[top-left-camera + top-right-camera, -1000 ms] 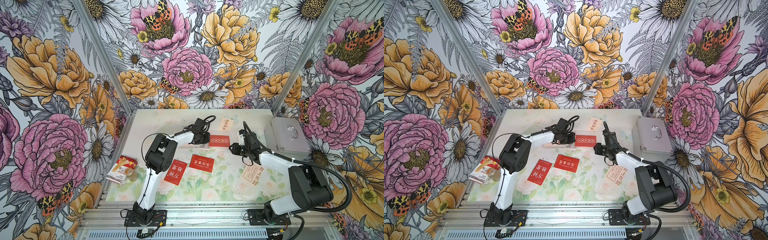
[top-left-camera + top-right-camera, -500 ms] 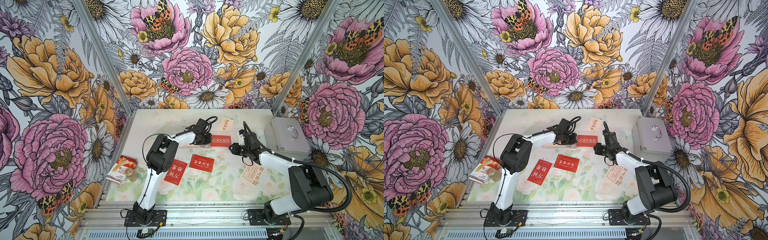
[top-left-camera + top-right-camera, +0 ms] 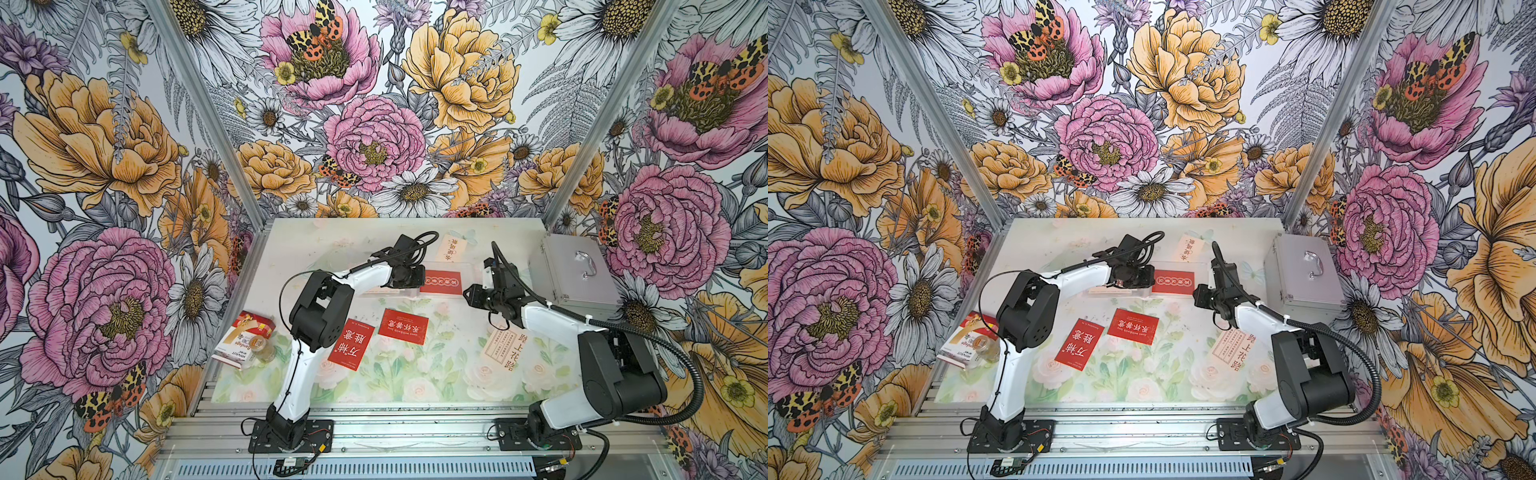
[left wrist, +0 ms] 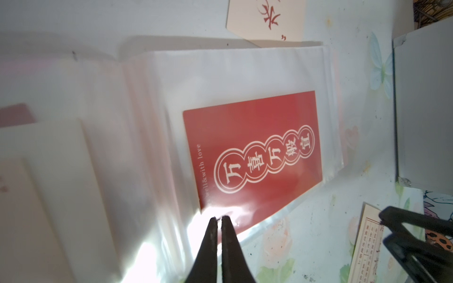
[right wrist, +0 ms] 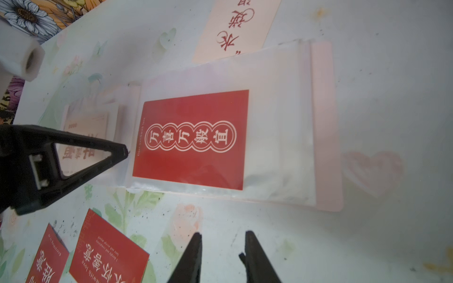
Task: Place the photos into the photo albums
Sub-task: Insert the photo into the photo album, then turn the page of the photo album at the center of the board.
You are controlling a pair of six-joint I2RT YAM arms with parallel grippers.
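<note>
Just past the tips of the left fingers [image 3: 419, 277] lies a red photo [image 4: 255, 152] with five white rings on it. It sits on a clear page of the open photo album [image 5: 326, 122] and looks tucked under the plastic. The left fingers are almost shut, with only a thin slit between them, and they hold nothing. Their tips are at a corner of the red photo, by the edge of the page.

The right fingers [image 3: 468, 293] are a little way open and hold nothing. They are near the long edge of the photo album, with the red photo in front of them.

A cream photo [image 5: 85, 137] is in the other page, behind the left fingers. A second cream photo [image 3: 451, 248] lies on the surface [image 3: 457, 374] just past the photo album, far from both sets of fingers. Two loose red photos [image 3: 405, 326] lie side by side on the surface, back toward the arms. A third cream photo [image 3: 503, 349] lies partly under the right arm. A silver case [image 3: 569, 274] stands beside that arm.
</note>
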